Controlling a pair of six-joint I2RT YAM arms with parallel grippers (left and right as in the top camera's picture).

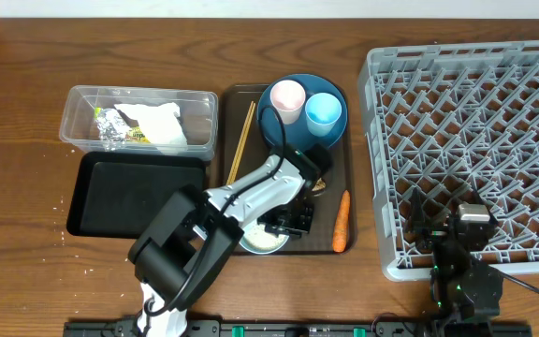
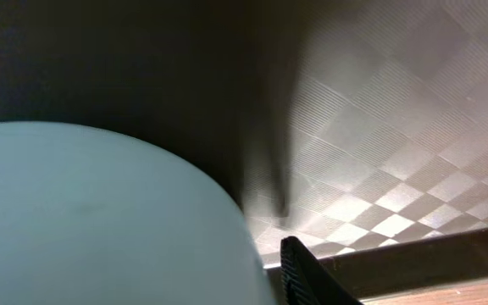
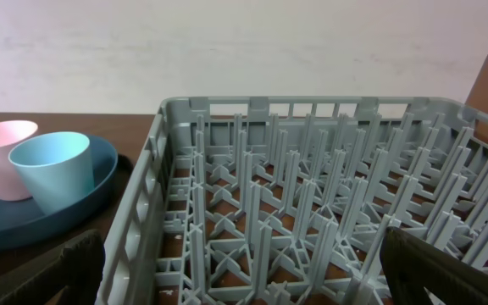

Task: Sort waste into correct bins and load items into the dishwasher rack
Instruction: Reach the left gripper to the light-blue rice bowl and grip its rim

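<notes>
Looks like a robot lab to me: wooden table (image 1: 26,56), plain pale wall (image 3: 227,42) beyond the right claw (image 3: 244,267), dish rack (image 3: 312,195) right in front of it.

We see the overhead evenly bright; the left wrist view is dim, the bowl (image 2: 91,220) blurred, glare on the tray (image 2: 396,152); the rack (image 3: 312,212) is sharp.

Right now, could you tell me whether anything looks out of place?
An orange carrot lies loose at the right edge of the brown tray; faint white specks dot the table left of the black tray.
</notes>
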